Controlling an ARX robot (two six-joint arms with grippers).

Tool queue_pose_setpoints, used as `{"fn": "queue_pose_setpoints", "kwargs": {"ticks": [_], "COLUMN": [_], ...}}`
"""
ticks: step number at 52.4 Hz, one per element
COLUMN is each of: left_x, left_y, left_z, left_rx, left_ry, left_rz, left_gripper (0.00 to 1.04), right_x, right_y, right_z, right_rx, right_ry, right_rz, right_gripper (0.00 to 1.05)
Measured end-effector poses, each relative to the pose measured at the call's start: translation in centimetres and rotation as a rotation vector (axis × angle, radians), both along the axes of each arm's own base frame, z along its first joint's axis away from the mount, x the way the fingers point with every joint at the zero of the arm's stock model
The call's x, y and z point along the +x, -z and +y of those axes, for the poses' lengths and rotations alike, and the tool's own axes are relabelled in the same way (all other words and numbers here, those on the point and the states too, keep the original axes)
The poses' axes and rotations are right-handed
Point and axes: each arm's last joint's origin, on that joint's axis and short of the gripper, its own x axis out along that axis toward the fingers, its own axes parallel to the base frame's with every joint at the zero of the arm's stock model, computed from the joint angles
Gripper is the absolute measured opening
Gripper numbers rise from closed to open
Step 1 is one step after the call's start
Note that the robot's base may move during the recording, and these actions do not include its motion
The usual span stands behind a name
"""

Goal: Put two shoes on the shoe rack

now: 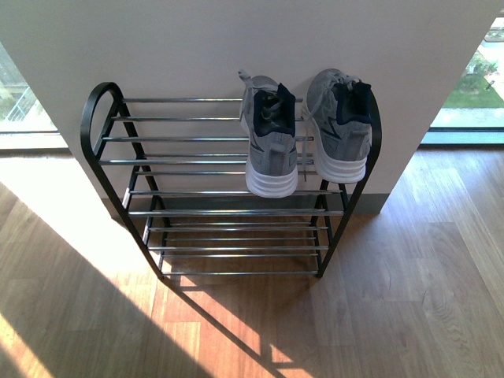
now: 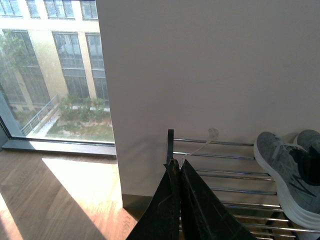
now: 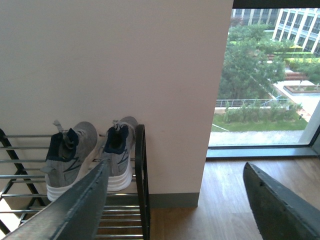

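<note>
Two grey knit sneakers (image 1: 272,146) (image 1: 340,130) sit side by side at the right end of the shoe rack's (image 1: 189,139) top tier. Their toes point to the wall (image 1: 236,39) and their white heels face the robot. The right-hand one lies just beside the rack's right end loop. Open bars run from the left-hand sneaker to the left end loop, and the lower tiers show only bars.

Neither arm shows in the front view. In its wrist view, the left gripper (image 2: 178,167) hangs above the rack's left end with its two dark fingers pressed together. The right gripper (image 3: 176,167) is spread wide, one finger (image 3: 85,200) over the rack's right end near the sneakers, the other out over the wooden floor (image 1: 409,268). The rack backs against the wall, with bare floor in front and at both sides, and a window (image 1: 472,79) beyond the wall's right edge.
</note>
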Motion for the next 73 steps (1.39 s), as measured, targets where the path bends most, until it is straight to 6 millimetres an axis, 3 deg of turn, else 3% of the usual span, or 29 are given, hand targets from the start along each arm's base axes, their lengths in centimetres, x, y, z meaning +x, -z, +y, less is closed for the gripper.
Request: {"fn": "queue_pose_setpoints", "kwargs": {"ticks": [5, 18, 73], "left_x": [-0.5, -1.7, -4.4], "left_y": [0.3, 1.4, 1.7], "left_z": [0.0, 0.0, 0.0], "left_rx": [0.0, -0.001, 0.003], "left_ry": [0.005, 0.01, 0.012], "left_rz": [0.0, -0.011, -0.001], "left_gripper": [0.01, 0.01, 0.01], "right_x": [0.0, 0.0, 0.0], "right_y": [0.0, 0.0, 0.0], "right_z": [0.0, 0.0, 0.0], "right_rx": [0.0, 0.0, 0.0], "right_ry": [0.0, 0.003, 0.007], "right_rz": [0.0, 0.001, -0.001], "right_gripper": [0.97, 0.96, 0.96]}}
